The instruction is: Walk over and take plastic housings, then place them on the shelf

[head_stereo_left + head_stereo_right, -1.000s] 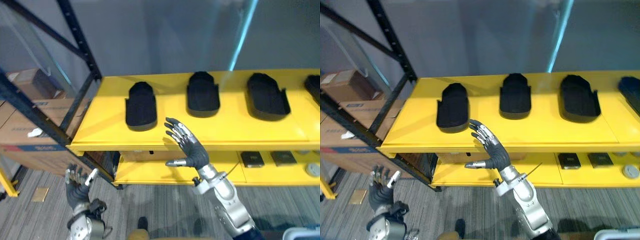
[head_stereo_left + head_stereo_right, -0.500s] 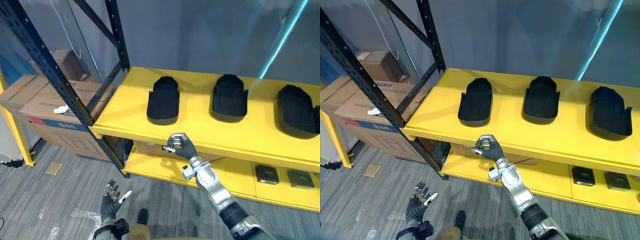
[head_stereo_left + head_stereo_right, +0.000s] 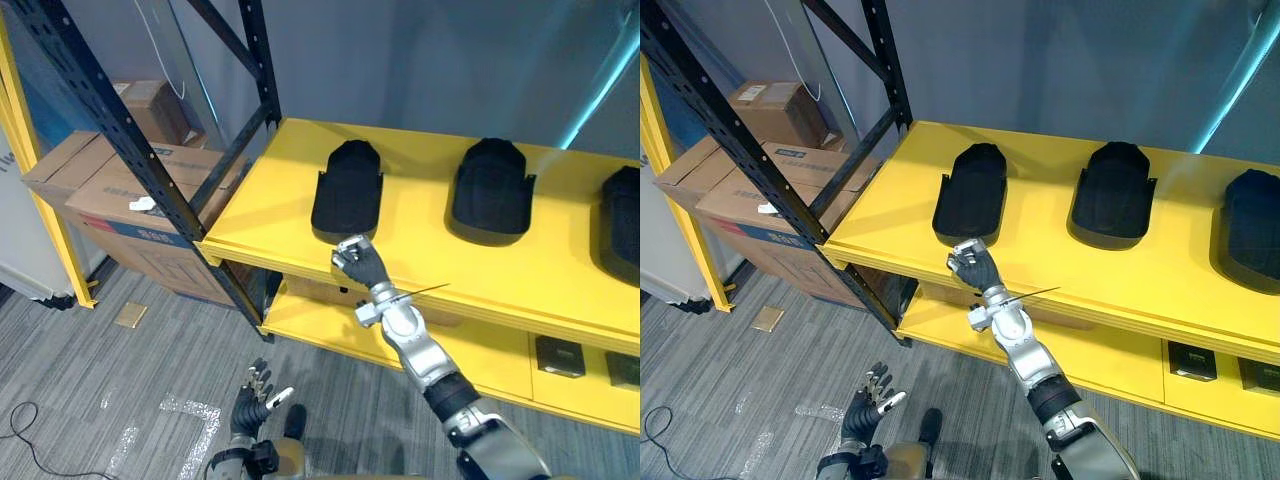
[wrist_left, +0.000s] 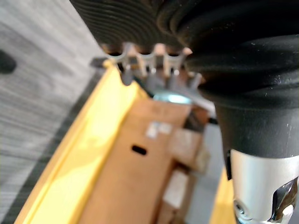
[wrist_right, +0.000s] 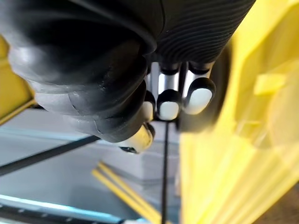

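Observation:
Three black plastic housings lie in a row on the yellow shelf: the left housing, the middle housing and a right housing cut by the view's edge. My right hand is curled into a fist at the shelf's front edge, just in front of the left housing, and nothing shows inside it. Its curled fingers show in the right wrist view. My left hand hangs low near the floor with its fingers spread, open.
A dark rack upright and diagonal braces stand left of the shelf, with cardboard boxes behind them. A yellow post is at the far left. The lower yellow shelf carries small dark parts and a cardboard box.
The camera has shifted, bringing the rack and boxes further into view. My right hand's fingers have curled from open into a fist. The left hand stays open, low.

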